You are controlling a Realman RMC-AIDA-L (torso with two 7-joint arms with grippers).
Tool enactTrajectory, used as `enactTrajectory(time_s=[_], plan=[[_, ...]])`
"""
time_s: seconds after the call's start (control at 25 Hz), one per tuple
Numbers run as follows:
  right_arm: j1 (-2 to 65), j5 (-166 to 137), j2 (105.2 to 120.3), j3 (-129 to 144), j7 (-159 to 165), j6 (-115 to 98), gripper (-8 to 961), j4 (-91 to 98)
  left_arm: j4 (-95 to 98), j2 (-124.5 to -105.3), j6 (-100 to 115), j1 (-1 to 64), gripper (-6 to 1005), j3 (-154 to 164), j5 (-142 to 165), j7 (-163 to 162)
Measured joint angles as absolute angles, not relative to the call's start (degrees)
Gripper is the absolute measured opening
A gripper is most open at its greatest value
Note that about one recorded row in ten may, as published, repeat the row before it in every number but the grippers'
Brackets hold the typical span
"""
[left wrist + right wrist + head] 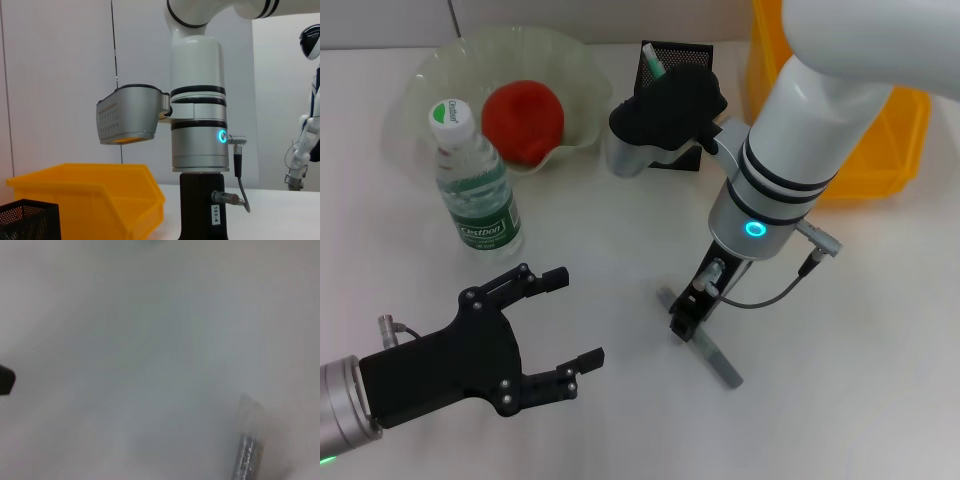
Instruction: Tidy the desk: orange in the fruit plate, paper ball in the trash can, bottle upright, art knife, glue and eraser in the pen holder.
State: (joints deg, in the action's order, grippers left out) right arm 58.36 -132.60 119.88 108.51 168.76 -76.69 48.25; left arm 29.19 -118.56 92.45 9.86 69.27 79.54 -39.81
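The grey glue (713, 350) lies flat on the white desk (860, 380), and shows close up in the right wrist view as glue (247, 452). My right gripper (683, 322) stands straight down over its far half, touching or just above it. Low at the near left, my left gripper (578, 318) hovers open and empty. The orange (523, 121) sits in the fruit plate (430, 70). The bottle (475, 190) stands upright in front of the plate. The art knife (655, 61) pokes out of the pen holder (682, 52). The trash can (875, 150) is at the far right. Paper ball and eraser are out of view.
My right arm's grey wrist housing (630, 150) hangs in front of the pen holder and hides most of it. From the left wrist, the right arm (197, 125) rises beside the trash can (85, 195) and the pen holder (27, 220).
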Motion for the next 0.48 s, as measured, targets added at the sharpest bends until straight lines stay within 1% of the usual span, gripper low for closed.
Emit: enactTrajectory(time_s=[0.2, 0.44, 0.48], plan=[[58.34, -132.65, 119.88, 108.61, 168.12, -77.31, 293, 48.62, 29.18, -118.57, 92.45, 9.84, 859, 69.26, 79.54, -39.81], [58.25, -132.76, 119.88, 110.0, 167.87, -77.34, 140, 49.21, 29.18, -118.64, 92.38, 9.9, 859, 69.34, 79.54, -39.81], [58.1, -132.79, 119.88, 110.1, 167.86, -77.4, 138, 49.6, 29.17, -118.64, 92.37, 9.91, 859, 69.34, 79.54, -39.81]])
